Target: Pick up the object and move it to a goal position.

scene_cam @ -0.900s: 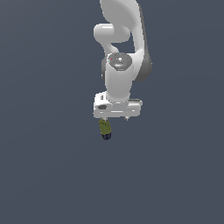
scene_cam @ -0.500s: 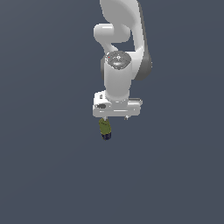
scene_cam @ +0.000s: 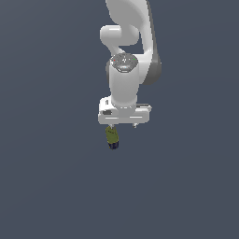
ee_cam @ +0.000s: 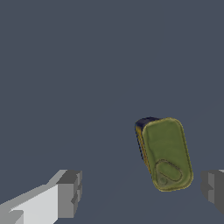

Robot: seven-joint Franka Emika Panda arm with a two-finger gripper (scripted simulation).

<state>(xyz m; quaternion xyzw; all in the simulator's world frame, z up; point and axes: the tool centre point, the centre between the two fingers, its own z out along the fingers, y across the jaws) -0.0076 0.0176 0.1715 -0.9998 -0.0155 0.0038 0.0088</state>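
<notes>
Little has moved since the earlier frames: arm, end effector and object occupy the same places in the exterior view as 0.9 s and 0.5 s ago.

Smooth, glossy white arm [scene_cam: 125,84] with rounded joint housings and a flat grey cap on its upper joint, hanging vertically over a uniform matte slate-grey bench [scene_cam: 46,177]. End effector [scene_cam: 122,125]: a broad white rectangular bar with short grey blocky fingers [ee_cam: 70,193]; in the wrist view these stand wide apart, one at each side of the frame, so the end effector is released and grips nothing.

Object [ee_cam: 164,153]: a small, stubby, rounded-rectangular tin with an olive-green flat face bearing an oval embossed tab, a thin yellow edge, and a dark navy side wall. In the exterior view the object [scene_cam: 112,137] appears directly beneath the white bar, toward the bar's left end, narrower than the bar. In the wrist view it lies between the fingers, nearer one of them and touching neither, tilted slightly off their axis.
</notes>
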